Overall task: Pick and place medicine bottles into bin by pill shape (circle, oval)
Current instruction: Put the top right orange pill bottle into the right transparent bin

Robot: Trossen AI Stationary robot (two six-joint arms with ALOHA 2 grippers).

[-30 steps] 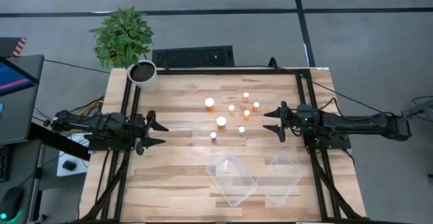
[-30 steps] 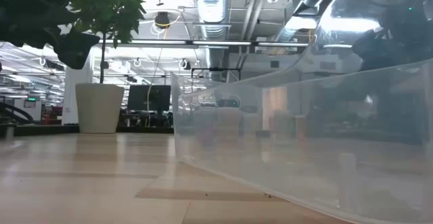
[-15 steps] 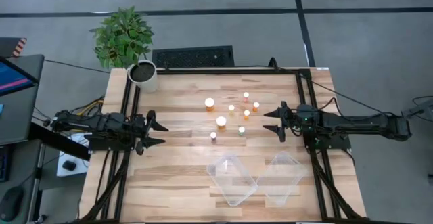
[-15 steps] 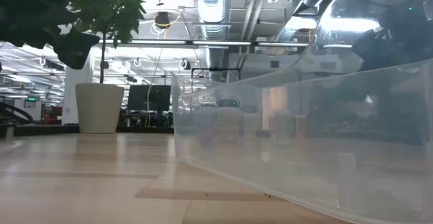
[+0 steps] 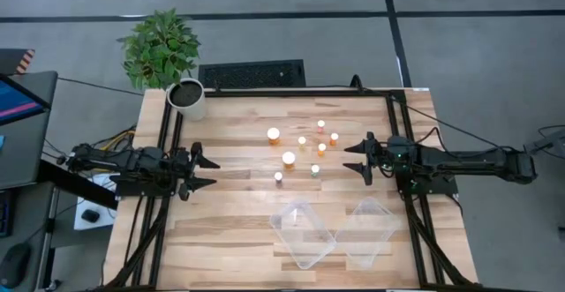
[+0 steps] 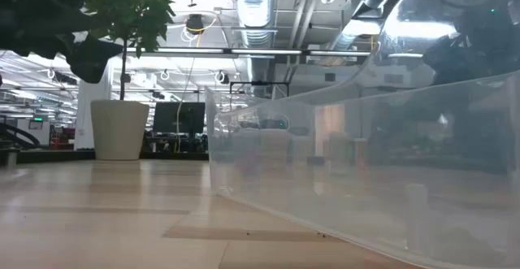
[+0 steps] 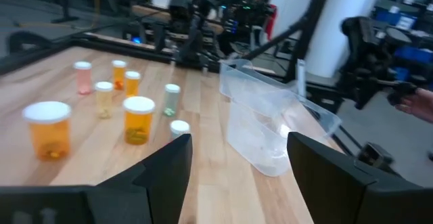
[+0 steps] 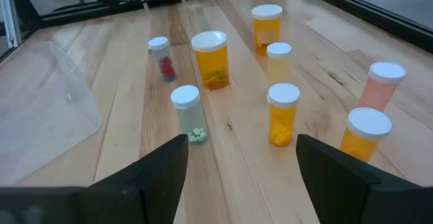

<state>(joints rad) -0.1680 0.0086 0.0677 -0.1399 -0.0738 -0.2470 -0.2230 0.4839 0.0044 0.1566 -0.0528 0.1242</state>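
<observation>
Several medicine bottles (image 5: pixel 300 151) with white caps stand upright in a loose cluster at the middle of the wooden table. Two orange ones (image 8: pixel 210 59) (image 8: pixel 266 24) are larger than the rest. Smaller ones include a clear bottle with green pills (image 8: pixel 187 114) and one with red pills (image 8: pixel 160 58). Two clear plastic bins (image 5: pixel 305 233) (image 5: pixel 371 230) sit near the front edge. My left gripper (image 5: pixel 214 174) waits open at the table's left side, my right gripper (image 5: pixel 346 158) open at the right, just beside the cluster. Neither has anything between its fingers.
A white plant pot (image 5: pixel 187 98) with a green plant stands at the far left corner. In the low view a bin's clear wall (image 6: pixel 366 163) fills most of the picture. Bare wood lies between my left gripper and the bottles. Black frame rails (image 5: pixel 168 151) run along both table sides.
</observation>
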